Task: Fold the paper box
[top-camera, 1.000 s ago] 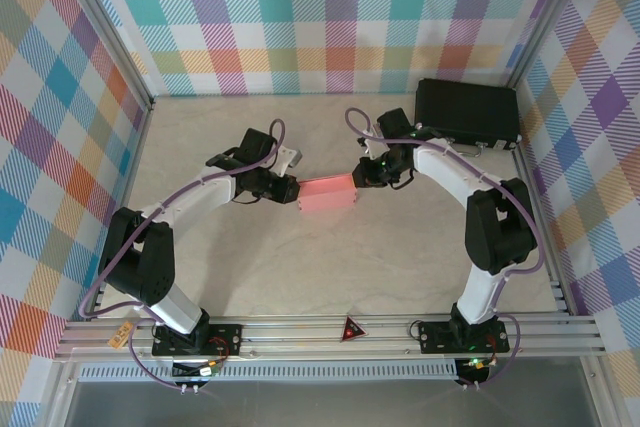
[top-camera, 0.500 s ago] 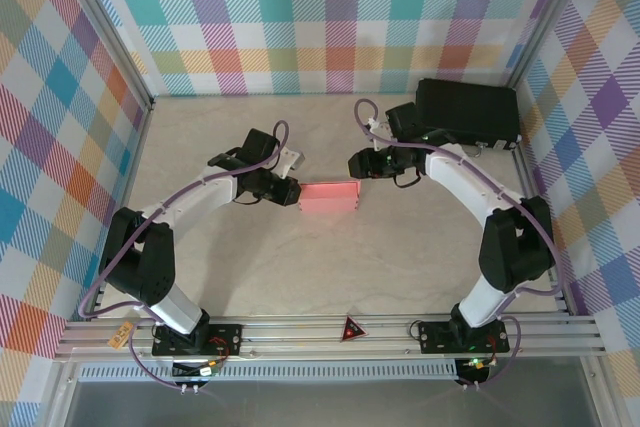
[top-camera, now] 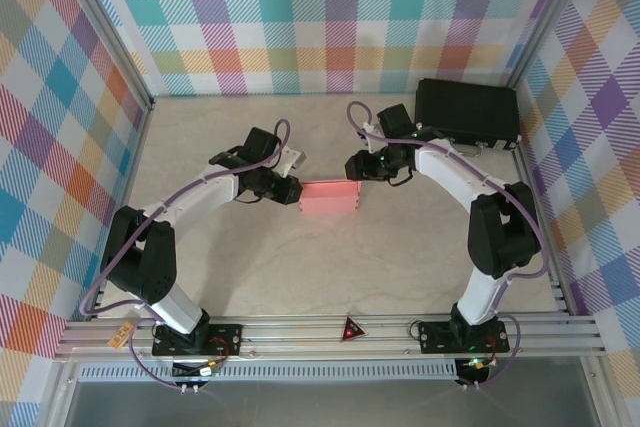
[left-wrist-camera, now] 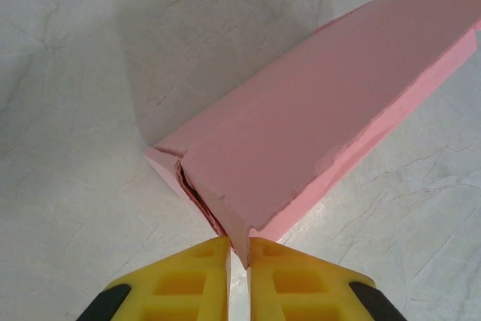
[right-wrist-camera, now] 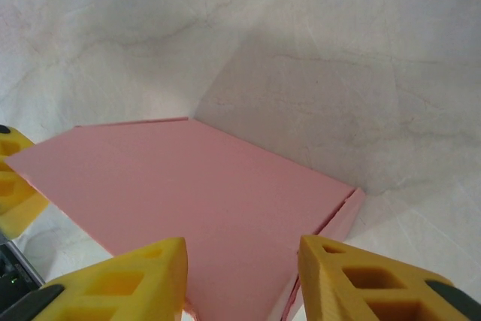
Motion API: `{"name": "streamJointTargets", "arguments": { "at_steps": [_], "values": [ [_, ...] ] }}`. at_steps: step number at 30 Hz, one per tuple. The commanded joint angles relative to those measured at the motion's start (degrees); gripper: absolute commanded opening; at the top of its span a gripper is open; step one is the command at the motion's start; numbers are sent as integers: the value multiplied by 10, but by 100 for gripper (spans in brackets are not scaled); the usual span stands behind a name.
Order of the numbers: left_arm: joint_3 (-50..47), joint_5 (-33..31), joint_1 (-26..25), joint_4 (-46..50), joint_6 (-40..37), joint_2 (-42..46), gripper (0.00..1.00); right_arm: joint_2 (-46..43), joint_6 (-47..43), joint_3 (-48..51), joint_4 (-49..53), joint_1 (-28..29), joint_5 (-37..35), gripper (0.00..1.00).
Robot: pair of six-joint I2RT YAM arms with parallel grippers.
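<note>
Top external view: A salmon-pink paper box (top-camera: 329,197), folded into a shallow closed rectangle, is held above the pale marbled table (top-camera: 300,272). The left gripper (top-camera: 292,190) meets the box's left end, while the right gripper (top-camera: 357,169) hovers at its far right corner. A black case (top-camera: 467,112) sits well apart from the box, toward the far right corner of the table. A small red triangle marker (top-camera: 352,327) rests on the aluminium rail (top-camera: 300,339) on the near side of the box, between the two arm bases.

Left wrist view: The paper box (left-wrist-camera: 323,125) stretches away above the table (left-wrist-camera: 75,73). Its nearest corner runs down into the left gripper (left-wrist-camera: 239,261), whose yellow fingers (left-wrist-camera: 188,283) stand almost together and pinch the thin card edge of that corner. A dark seam shows where one end flap tucks in.

Right wrist view: The right gripper (right-wrist-camera: 240,276) is part open, its yellow fingers (right-wrist-camera: 128,276) set apart on either side of the box's near corner. Whether they touch the card cannot be told. The paper box (right-wrist-camera: 188,193) is held above the table (right-wrist-camera: 301,20), and a yellow tip of the left gripper (right-wrist-camera: 11,178) sits at the box's far left end.
</note>
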State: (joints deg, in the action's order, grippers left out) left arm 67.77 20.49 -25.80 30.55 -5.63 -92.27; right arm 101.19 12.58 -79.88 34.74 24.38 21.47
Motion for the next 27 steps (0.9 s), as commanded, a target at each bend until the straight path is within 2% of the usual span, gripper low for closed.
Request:
{"name": "streamJointTargets", "arguments": {
  "at_steps": [1, 10, 21, 27],
  "values": [
    [17, 5, -4, 14, -3, -4, 15, 2, -15, 4, 16, 6, 6, 43],
    [8, 6, -3, 3, 6, 3, 22, -2, -25, 28, 16, 13, -27, 42],
    [-33, 48, -3, -49, 16, 70, 41, 0, -21, 36, 9, 15, -46, 41],
    [-51, 28, -3, -69, 22, 78, 45, 6, -19, 33, 9, 15, -60, 41]
  ]
}}
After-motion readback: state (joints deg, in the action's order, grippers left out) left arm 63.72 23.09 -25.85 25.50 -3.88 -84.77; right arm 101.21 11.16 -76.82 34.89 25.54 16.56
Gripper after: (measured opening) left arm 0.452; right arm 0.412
